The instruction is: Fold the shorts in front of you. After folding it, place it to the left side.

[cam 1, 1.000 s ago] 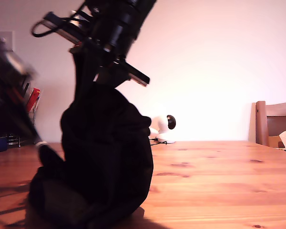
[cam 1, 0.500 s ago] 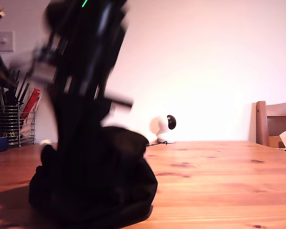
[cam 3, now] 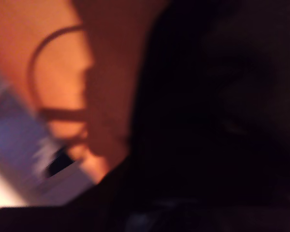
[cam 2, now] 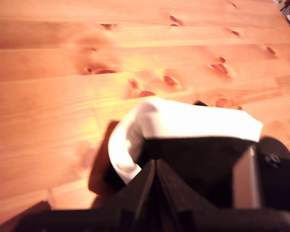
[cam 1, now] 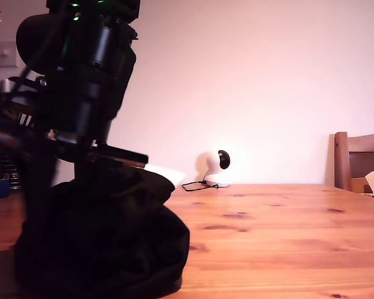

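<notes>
Resting in a dark, bunched heap on the wooden counter [cam 1: 287, 237], toward the exterior view's left: the shorts [cam 1: 106, 243], black and wrinkled, folds hard to separate in the shadow. Showing a white lining edge [cam 1: 165, 172] at the top of the heap, on the side toward the exterior view's right. Hiding much of the heap's upper part: a black arm [cam 1: 87, 81] standing directly over it, cut off at the top of the exterior view, lower end lost against the black cloth.

Pinching black fabric in the first wrist view: my first gripper [cam 2: 155, 166], fingers [cam 2: 146, 186] closed together into a narrow wedge on the shorts [cam 2: 203, 159], white lining [cam 2: 183, 121] curling just beyond the tips, bare wood past that.

Badly blurred in the second wrist view: mostly dark shorts [cam 3: 217, 111], orange wood [cam 3: 34, 48] and a looping shadow. My second gripper not distinguishable there; grip impossible to tell.

Standing well behind on the counter: a small white round camera [cam 1: 213, 167] with a cable. Cut off at the exterior view's right edge: a wooden chair [cam 1: 360, 161].
</notes>
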You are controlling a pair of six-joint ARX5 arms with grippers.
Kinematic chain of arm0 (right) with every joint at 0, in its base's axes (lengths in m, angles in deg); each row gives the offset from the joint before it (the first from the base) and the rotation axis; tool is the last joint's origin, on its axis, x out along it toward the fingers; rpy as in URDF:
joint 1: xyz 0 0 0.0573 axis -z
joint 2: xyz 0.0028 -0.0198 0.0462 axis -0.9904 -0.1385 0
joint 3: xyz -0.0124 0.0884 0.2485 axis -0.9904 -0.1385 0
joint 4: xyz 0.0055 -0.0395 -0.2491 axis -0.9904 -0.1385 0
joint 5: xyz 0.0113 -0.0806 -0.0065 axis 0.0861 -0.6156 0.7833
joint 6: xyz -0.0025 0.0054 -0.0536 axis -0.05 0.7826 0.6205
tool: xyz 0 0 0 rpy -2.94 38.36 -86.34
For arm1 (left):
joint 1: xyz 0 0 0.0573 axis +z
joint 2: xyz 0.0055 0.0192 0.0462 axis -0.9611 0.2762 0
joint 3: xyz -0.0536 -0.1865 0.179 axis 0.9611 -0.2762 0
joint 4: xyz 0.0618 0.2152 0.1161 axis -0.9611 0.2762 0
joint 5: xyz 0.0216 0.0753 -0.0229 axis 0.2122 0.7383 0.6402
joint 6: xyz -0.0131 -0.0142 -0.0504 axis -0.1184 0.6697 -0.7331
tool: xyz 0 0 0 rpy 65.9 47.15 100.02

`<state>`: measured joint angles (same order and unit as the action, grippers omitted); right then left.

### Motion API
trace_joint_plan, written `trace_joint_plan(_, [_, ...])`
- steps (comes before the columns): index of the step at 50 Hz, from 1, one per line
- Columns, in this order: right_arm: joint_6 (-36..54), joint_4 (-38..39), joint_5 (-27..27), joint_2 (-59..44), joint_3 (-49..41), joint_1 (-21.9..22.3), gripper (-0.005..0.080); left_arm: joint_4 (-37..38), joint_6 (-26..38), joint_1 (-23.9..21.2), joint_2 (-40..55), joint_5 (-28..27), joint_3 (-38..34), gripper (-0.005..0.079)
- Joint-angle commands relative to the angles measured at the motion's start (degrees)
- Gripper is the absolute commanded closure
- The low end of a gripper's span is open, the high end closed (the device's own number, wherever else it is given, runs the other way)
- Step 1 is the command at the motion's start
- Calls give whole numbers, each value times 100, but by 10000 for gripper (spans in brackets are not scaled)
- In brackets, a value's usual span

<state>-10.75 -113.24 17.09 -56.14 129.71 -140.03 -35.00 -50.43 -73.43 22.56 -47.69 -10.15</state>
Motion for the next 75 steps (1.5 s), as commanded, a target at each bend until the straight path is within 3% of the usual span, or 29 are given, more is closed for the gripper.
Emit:
trace_joint_plan(1, [-4,-44,177,-116,273,-9,396,-31,101,72,-83,83,-24,761])
trace_joint_plan(26, [-4,-673,385,-116,1296,35,393,-31,323,313,-83,234,-24,761])
trace_joint_plan(33, [-7,-769,372,-116,1296,37,325,-9,323,313,-83,229,-24,761])
trace_joint_plan(43, [-26,-859,398,-109,1405,192,311,28,319,297,-83,92,-24,761])
trace_joint_plan(53, [-72,-859,1023,-109,1593,343,311,28,319,267,-79,79,-24,761])
trace_joint_plan(64, [50,-1104,1097,-109,1965,503,314,122,286,146,-70,-81,-24,761])
trace_joint_plan(70, [251,-1512,1001,-109,1974,752,402,149,282,-94,35,-94,-26,761])
trace_joint_plan(75, [483,-1893,780,-109,1971,960,548,105,280,-326,225,-92,-26,761])
